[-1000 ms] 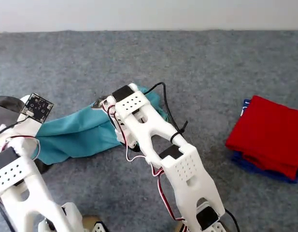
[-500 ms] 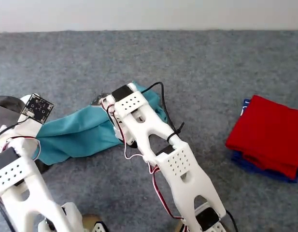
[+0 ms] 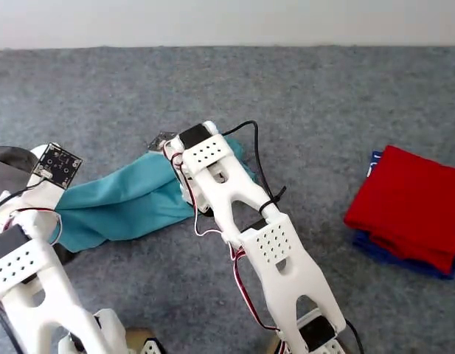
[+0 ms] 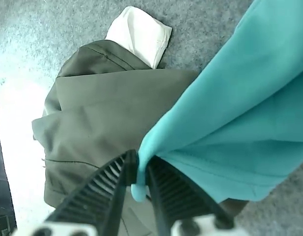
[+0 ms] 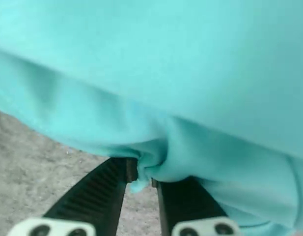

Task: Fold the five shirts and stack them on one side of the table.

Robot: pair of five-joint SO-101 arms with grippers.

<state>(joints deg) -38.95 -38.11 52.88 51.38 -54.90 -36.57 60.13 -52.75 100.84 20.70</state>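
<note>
A teal shirt hangs stretched between the two arms left of the table's middle. My left gripper is shut on one edge of the teal shirt, above an olive shirt and a white shirt that lie under it. My right gripper is shut on a pinched fold of the teal shirt. A folded red shirt rests on a folded blue shirt at the right edge.
The grey carpet-like table top stretches open across the back and between the right arm and the red and blue stack. A dark shirt lies at the left edge beside the left arm.
The right arm has moved slightly down and closed its gripper on the teal shirt. The left arm has kept still.
</note>
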